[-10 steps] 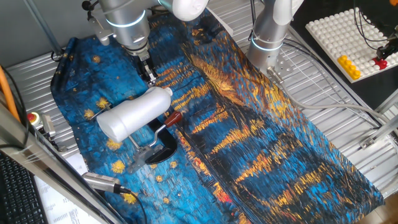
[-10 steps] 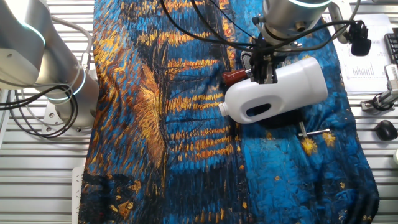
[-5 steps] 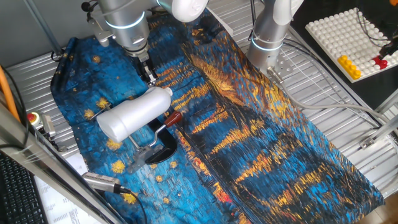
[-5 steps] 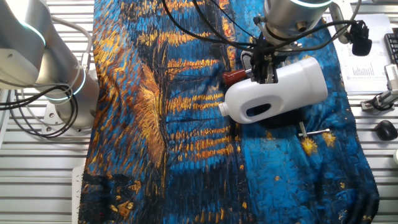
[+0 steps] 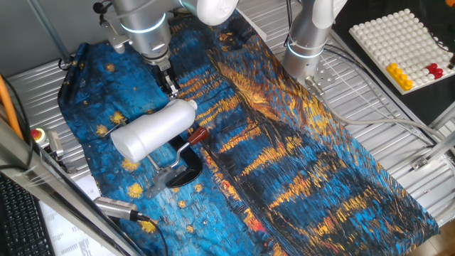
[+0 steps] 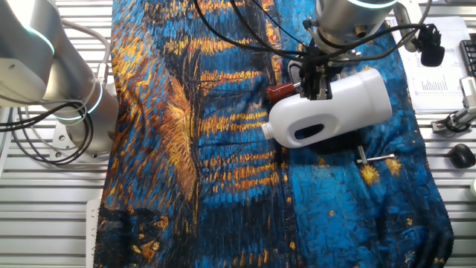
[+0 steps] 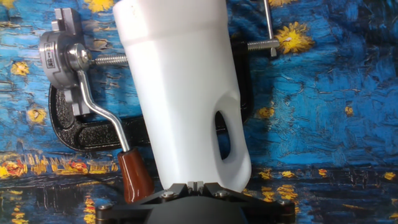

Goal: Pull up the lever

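The lever is a slim silver arm (image 7: 99,112) ending in a dark-red knob (image 7: 135,177). It lies low on a black clamp base (image 7: 68,130). The knob also shows in one fixed view (image 5: 199,134) and in the other fixed view (image 6: 280,91). A big white plastic bottle (image 5: 153,128) lies across the clamp, right of the lever in the hand view (image 7: 180,87). My gripper (image 7: 196,185) hangs over the bottle's neck end, its fingers together with nothing between them, the knob just to its left. It also shows in both fixed views (image 5: 170,84) (image 6: 316,85).
A blue and orange painted cloth (image 5: 298,156) covers the table. A silver rod with a cable (image 5: 117,208) lies at the cloth's front edge. A second arm's base (image 5: 306,50) stands at the back. A white pegboard (image 5: 398,35) sits far right, a red button (image 5: 37,135) far left.
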